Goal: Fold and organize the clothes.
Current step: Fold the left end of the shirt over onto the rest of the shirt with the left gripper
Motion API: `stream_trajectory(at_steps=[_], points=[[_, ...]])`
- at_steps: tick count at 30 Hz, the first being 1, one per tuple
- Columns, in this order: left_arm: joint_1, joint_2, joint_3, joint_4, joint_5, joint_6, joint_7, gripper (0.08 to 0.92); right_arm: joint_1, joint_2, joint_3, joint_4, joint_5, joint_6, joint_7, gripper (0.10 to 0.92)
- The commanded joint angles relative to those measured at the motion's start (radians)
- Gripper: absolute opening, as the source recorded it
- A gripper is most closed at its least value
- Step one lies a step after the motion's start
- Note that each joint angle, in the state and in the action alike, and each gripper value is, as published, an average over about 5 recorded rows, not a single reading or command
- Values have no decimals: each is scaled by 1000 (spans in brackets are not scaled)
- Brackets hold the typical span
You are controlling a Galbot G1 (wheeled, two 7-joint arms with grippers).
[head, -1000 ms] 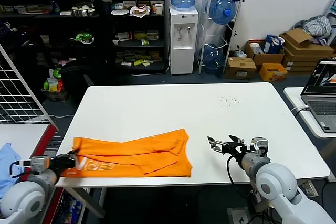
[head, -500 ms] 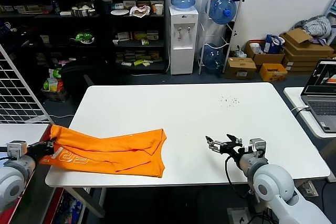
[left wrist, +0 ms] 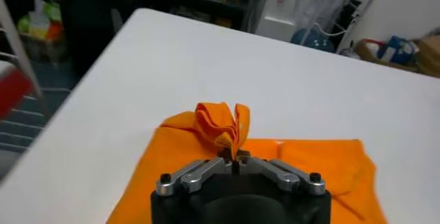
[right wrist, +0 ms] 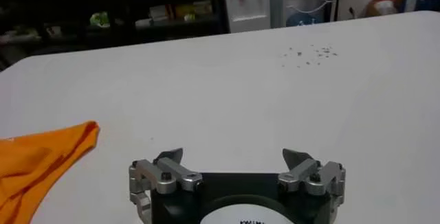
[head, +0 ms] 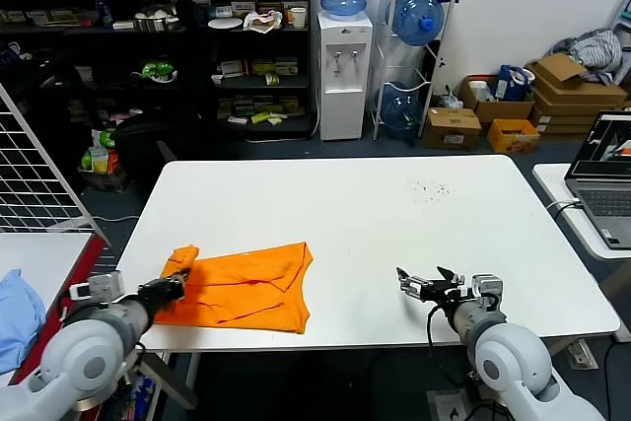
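On the near left part of the white table (head: 394,204), I am seeing one orange T-shirt (head: 246,288), soft and wrinkled, lying as a folded, roughly rectangular shape. My left gripper (left wrist: 235,163) is pinching a bunched corner of it, fingers clamped together on the fabric (the cloth is standing up in small folds there). My right gripper (right wrist: 234,158) is waiting over the bare smooth tabletop, well apart from the shirt, its two metal fingers spread wide.

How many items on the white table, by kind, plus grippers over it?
Orange T-shirt: 1, on the white table
Grippers: 2, left gripper shut on the shirt's edge, right gripper open, holding nothing
Total: 3
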Motion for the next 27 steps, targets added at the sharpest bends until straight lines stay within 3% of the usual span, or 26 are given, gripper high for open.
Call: stream_trajectory(at_steps=[1, 11, 27], points=[[-313, -200, 309, 4, -118, 11, -141, 115, -20, 39, -4, -17, -23, -1, 24, 921], [-343, -270, 354, 27, -91, 7, -191, 115, -6, 27, -13, -11, -16, 2, 17, 921], [-329, -318, 356, 63, -45, -2, -215, 115, -14, 16, -4, 10, -14, 4, 17, 921]])
